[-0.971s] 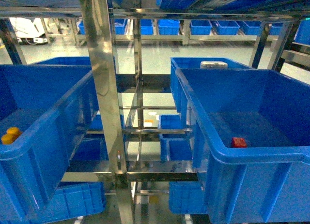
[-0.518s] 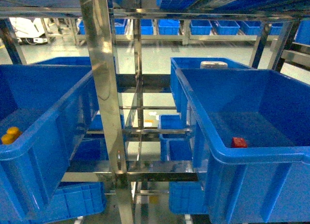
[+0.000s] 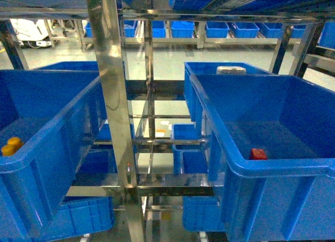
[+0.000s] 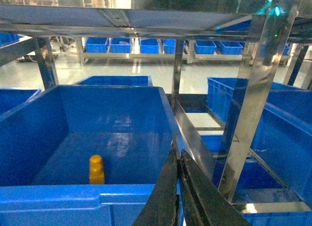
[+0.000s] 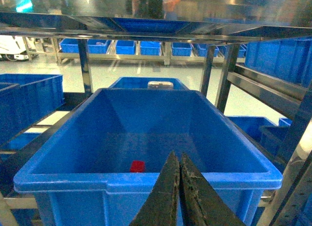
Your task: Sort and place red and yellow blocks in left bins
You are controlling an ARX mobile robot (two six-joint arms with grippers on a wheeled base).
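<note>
An orange-yellow block (image 3: 11, 146) (image 4: 96, 169) lies on the floor of the left blue bin (image 3: 47, 142) (image 4: 58, 192). The small red block (image 3: 257, 154) (image 5: 137, 166) rests near the front wall inside the right blue bin (image 3: 272, 171) (image 5: 146, 181). My left gripper (image 4: 177, 155) is shut and empty, its tips in front of the left bin's right front corner, outside it. In front of the right bin's near rim my right gripper (image 5: 176, 157) is shut and empty too. Neither gripper shows in the head view.
A shiny steel rack upright (image 3: 112, 111) stands between the two bins, with crossbars (image 3: 167, 189) below. More blue crates (image 3: 191, 156) sit on lower and rear shelves. A shelf (image 5: 146, 21) runs overhead. The same steel upright (image 4: 253, 104) stands just right of my left gripper.
</note>
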